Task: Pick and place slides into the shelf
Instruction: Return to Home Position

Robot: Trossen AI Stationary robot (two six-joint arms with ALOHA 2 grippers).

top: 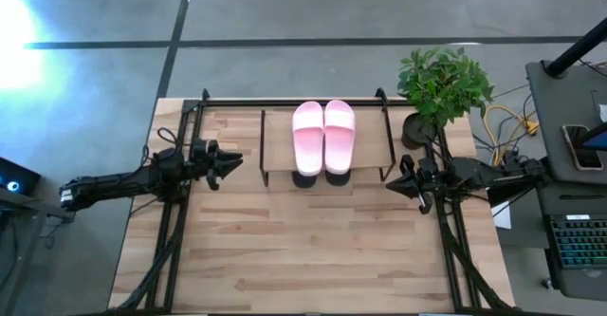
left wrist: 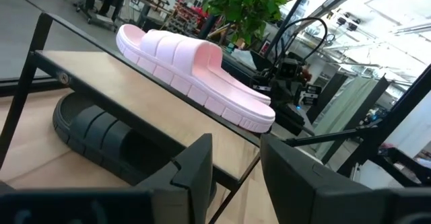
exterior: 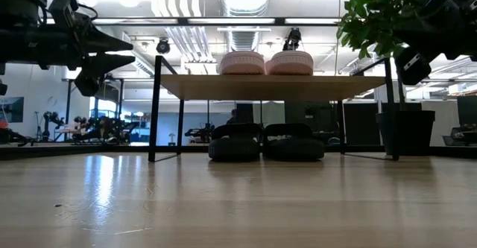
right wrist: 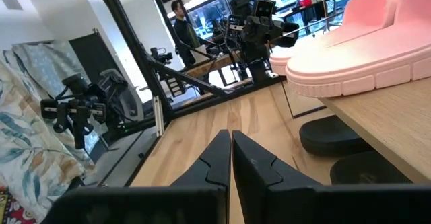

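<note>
On the light wooden top board of the low black-framed shelf, the pair of light pink rubber slides lies side by side, touching, toes toward the back of the pale wooden bench. Beneath the board, the larger pair of black rubber slides sits together between the shelf's legs, seemingly resting on the bench surface. With all four slides stowed, the placing work looks finished, and the step in hand is most likely the arms' return to their rest pose.

The left gripper hangs off the shelf's left end, apart from the frame, aimed toward it. Its fingers are released, with a clear gap between them, and nothing lies in that gap. The right gripper hangs off the shelf's right front corner, just beside the frame's leg and in front of the potted green plant. Its fingers are clenched flat against each other and grasp nothing.

The next move calls for little: each arm should back away outward along its own side, keeping clear of the thin metal legs so the shelf is not nudged and the pink pair is not slid off the smooth board. The right arm has the tighter path, with a shelf leg on one side and the plant pot on the other.
</note>
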